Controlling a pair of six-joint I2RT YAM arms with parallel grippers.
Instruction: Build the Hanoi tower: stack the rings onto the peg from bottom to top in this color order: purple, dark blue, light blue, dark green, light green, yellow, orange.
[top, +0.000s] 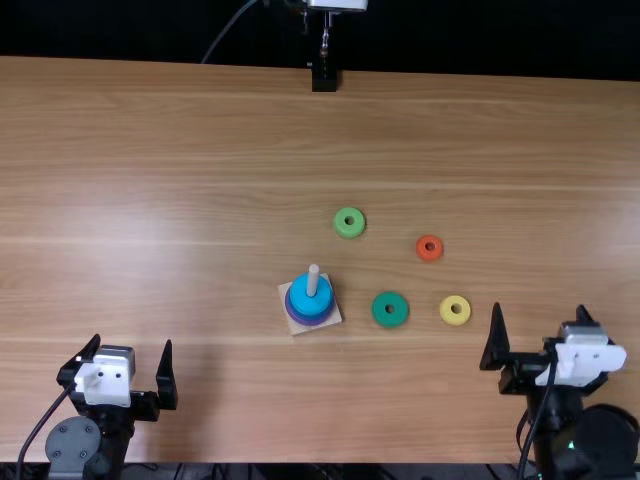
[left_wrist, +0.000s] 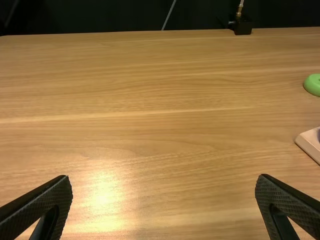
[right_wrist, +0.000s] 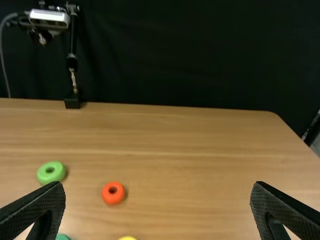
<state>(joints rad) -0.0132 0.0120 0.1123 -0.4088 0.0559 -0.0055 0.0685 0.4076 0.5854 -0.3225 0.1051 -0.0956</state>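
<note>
Purple ring (top: 310, 322): lowest on the peg (top: 313, 279), to the left of the right gripper (top: 540, 310) and forward and right of the left gripper (top: 133, 343).
Light blue ring (top: 300, 298): on the same peg, above the purple; the layers between the two are hard to tell apart.
Wooden base (top: 294, 328): flat on the table (top: 150, 200), under the stack, between the two grippers but farther forward than the left one.
Yellow ring (top: 463, 311): loose on the table, left of the right gripper and the nearest ring to it.
Dark green ring (top: 379, 310): also loose, left of the right gripper, past the yellow, between it and the base.
Orange ring (top: 420, 248): left and forward of the right gripper.
Light green ring (top: 341, 222): farther left and forward of the right gripper than the orange; forward and right of the left gripper.
Left gripper: fingers spread wide, nothing between them, well apart from the rings.
Right gripper: fingers wide apart too, holding nothing.
</note>
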